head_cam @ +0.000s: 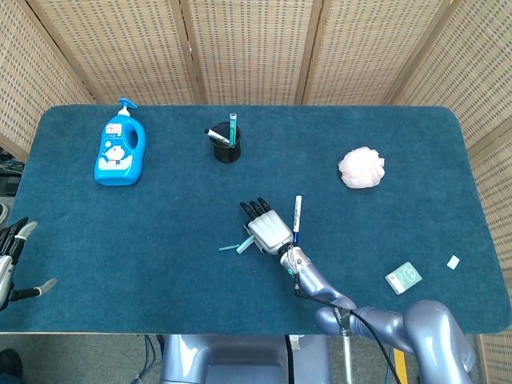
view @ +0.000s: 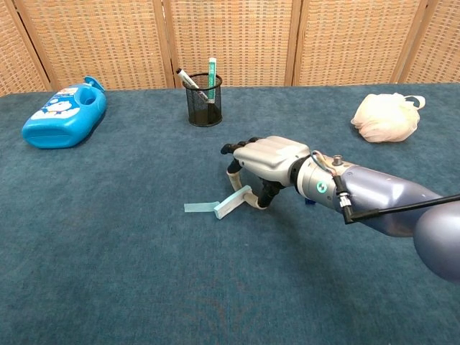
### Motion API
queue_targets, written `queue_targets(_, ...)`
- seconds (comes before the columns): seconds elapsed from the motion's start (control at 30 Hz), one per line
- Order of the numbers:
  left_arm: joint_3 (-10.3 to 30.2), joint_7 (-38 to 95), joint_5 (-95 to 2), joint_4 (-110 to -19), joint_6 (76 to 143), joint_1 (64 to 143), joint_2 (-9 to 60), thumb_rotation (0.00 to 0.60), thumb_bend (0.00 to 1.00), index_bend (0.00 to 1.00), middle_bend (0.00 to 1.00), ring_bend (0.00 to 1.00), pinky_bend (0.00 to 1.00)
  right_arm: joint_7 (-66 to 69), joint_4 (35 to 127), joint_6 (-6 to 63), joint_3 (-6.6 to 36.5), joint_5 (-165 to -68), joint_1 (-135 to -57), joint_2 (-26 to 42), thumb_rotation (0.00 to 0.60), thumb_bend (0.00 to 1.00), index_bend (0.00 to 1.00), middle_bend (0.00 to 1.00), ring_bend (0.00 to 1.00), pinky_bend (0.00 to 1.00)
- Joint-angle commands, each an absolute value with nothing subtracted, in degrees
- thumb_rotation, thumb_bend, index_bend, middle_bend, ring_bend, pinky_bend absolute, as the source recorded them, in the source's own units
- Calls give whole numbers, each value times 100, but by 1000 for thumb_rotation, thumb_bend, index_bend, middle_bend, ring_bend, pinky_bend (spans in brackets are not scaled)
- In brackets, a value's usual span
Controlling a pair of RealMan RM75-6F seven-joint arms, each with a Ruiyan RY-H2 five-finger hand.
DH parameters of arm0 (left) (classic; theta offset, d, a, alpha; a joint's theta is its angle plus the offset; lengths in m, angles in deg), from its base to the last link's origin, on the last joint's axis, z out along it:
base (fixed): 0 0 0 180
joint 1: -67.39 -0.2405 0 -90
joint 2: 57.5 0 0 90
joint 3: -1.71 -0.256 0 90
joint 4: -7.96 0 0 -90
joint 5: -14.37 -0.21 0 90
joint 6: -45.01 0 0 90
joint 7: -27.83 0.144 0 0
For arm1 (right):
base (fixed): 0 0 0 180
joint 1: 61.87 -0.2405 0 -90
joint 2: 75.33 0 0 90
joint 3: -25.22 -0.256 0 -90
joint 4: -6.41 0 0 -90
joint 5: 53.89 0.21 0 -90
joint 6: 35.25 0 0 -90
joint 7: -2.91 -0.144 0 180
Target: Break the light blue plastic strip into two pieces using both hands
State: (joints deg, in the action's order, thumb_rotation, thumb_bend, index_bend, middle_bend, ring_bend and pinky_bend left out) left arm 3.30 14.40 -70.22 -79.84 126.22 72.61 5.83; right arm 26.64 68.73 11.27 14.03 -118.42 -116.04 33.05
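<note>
The light blue plastic strip (view: 230, 203) lies bent in a V on the blue table cloth, near the middle of the table (head_cam: 234, 246). My right hand (view: 269, 158) arches over its right end, and the thumb and a finger pinch that end, which tilts up off the cloth. From above, the right hand (head_cam: 268, 228) covers the pinched end. My left hand (head_cam: 10, 254) hangs over the table's left edge, near the front, fingers apart, holding nothing. It does not show in the chest view.
A white marker (head_cam: 297, 218) lies just right of my right hand. A black pen cup (view: 205, 100) stands behind it. A blue bottle (view: 63, 115) lies at the back left, a white mesh pouf (view: 386, 116) at the back right. A green card (head_cam: 403, 277) lies front right.
</note>
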Motion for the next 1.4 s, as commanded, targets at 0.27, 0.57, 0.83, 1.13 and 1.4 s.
queue_targets(0.27,320,1509,-7053,-7995,12631,7270,601,600,0,0,0,0,0,2453,7045,1343,1356,-11992,-11503,3246,600,569,592,71,0,0)
queue_targets(0.57,567,2034,-7543,-8078,12761,7666,457,600,0,0,21,4,35,2370,8128,1937,1019,-12161,-11329,2583,600,569,596,91,0,0)
queue_targets(0.83,1196,2491,-8190,-7689,12629,8736,893,600,0,207,589,548,655,2979,9076,2171,843,-11812,-11270,2181,600,569,597,93,0,0)
queue_targets(1.13,1483,3454,-7971,-7739,11644,9712,1693,600,146,322,722,650,738,3747,9730,2364,617,-10945,-11395,2151,600,569,597,100,0,0)
queue_targets(1.4,1572,3775,-7294,-8147,10893,10141,2128,600,226,383,724,650,738,4109,9889,2564,566,-10510,-11525,2269,600,569,597,105,0,0)
